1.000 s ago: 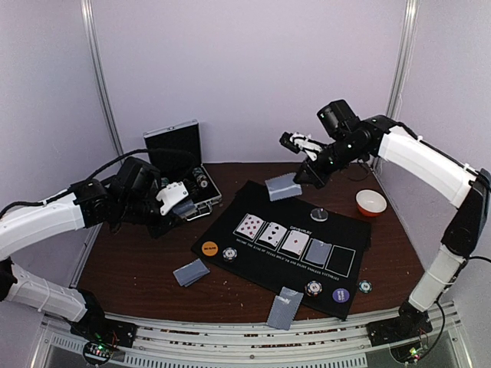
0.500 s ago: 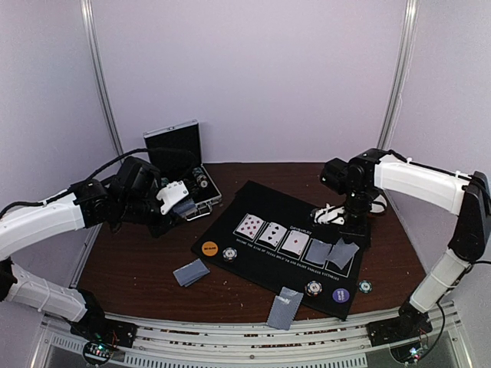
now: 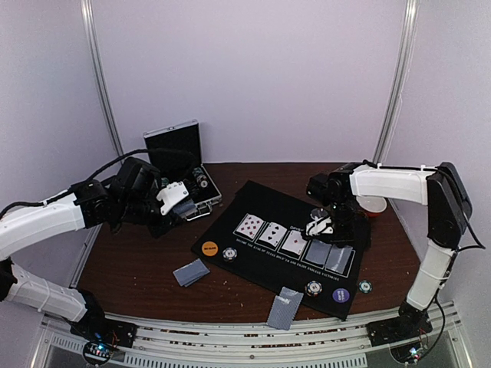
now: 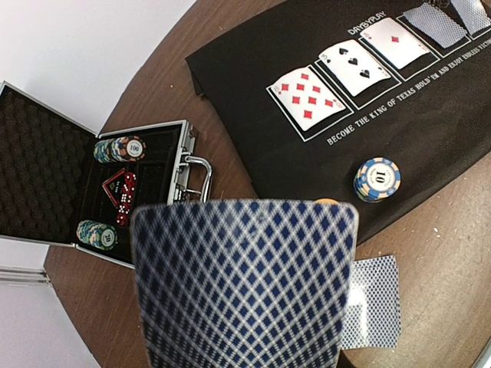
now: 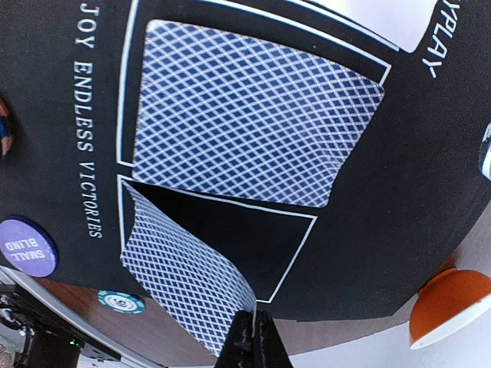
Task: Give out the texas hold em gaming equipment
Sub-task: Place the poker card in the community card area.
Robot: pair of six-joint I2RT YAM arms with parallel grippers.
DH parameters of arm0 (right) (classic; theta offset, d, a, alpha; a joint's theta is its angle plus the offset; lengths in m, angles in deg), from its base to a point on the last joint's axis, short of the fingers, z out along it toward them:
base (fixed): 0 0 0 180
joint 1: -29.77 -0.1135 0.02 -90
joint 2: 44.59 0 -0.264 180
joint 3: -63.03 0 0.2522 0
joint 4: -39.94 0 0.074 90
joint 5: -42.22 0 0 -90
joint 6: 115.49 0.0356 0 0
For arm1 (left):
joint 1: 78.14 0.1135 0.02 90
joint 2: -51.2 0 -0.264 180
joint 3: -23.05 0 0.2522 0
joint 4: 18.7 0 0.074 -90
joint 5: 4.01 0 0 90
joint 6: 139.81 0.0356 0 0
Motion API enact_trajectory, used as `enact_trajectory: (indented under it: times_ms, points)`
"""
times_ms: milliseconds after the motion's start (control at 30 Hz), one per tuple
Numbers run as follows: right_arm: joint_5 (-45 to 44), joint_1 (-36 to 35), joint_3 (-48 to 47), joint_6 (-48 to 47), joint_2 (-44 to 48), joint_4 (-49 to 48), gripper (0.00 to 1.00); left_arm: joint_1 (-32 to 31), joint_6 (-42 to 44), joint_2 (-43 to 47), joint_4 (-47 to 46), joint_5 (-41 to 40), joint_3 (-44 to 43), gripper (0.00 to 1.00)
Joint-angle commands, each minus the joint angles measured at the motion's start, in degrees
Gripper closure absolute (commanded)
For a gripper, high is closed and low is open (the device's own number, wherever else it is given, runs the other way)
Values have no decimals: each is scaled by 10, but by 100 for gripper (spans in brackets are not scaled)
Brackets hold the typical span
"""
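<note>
While left fingers (image 3: 173, 201) grip a blue-lattice card (image 4: 244, 284), right fingers (image 5: 262, 349) pinch a curled card (image 5: 188, 284) by its edge.

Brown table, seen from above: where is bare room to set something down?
Bare wood lies front-left, between the open silver case, the black mat's left edge and the face-down blue-backed cards. Another strip runs behind the mat. The mat's near edge is crowded with striped chips and round buttons.

Mat (image 3: 261, 207) is lying centre-right on the desk (image 3: 138, 268), open case (image 3: 175, 146) behind its left corner. Card row (image 3: 294, 242) is lying across the mat; rightmost card (image 5: 184, 276) is hanging in my right fingers (image 5: 268, 349). Spare card (image 4: 245, 284) is sitting in my left fingers (image 3: 167, 201), left of the mat. Loose cards (image 3: 191, 272) are lying before the mat's left corner.
</note>
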Motion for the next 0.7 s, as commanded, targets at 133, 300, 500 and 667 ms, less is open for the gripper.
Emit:
enact_trajectory:
  times_ms: [133, 300, 500, 667]
  points:
    - [-60, 0, 43, -34, -9, -48, 100, -2, 2, 9, -27, -5, 5, 64]
    - [-49, 0, 66, -34, 0, -62, 100, -2, 2, 8, -27, -6, 5, 64]
    - [-36, 5, 74, -30, 0, -81, 100, -2, 2, 8, -27, -3, 4, 64]
    - [-33, 20, 64, -12, -10, -87, 100, -2, 1, 13, -25, -4, 5, 64]
